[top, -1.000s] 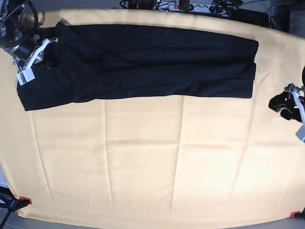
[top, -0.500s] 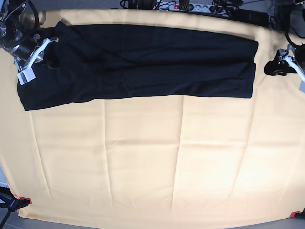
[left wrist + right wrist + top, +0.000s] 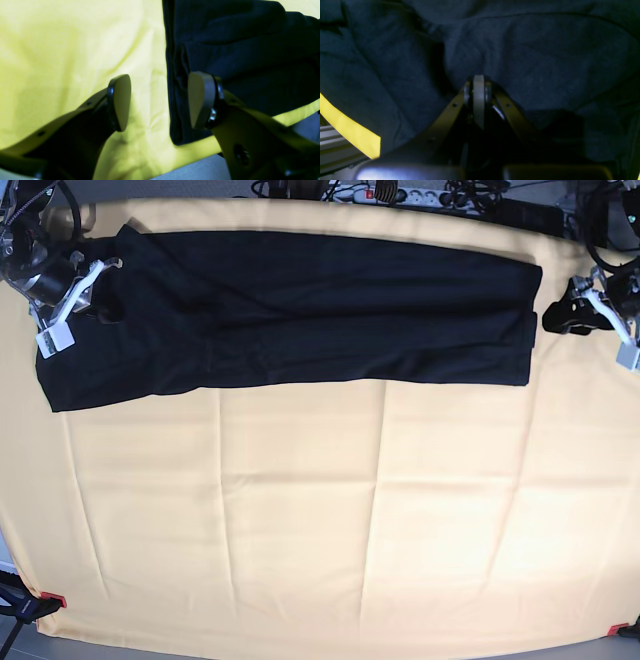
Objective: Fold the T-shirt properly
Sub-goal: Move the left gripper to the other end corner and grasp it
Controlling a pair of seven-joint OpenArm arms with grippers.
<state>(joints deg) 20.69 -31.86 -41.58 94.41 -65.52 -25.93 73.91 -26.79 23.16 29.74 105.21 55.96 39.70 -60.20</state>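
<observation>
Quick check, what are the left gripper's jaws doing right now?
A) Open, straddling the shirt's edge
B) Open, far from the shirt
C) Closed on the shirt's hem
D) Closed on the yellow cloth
A: the left gripper is open, with the T-shirt edge lying between its fingers.
</observation>
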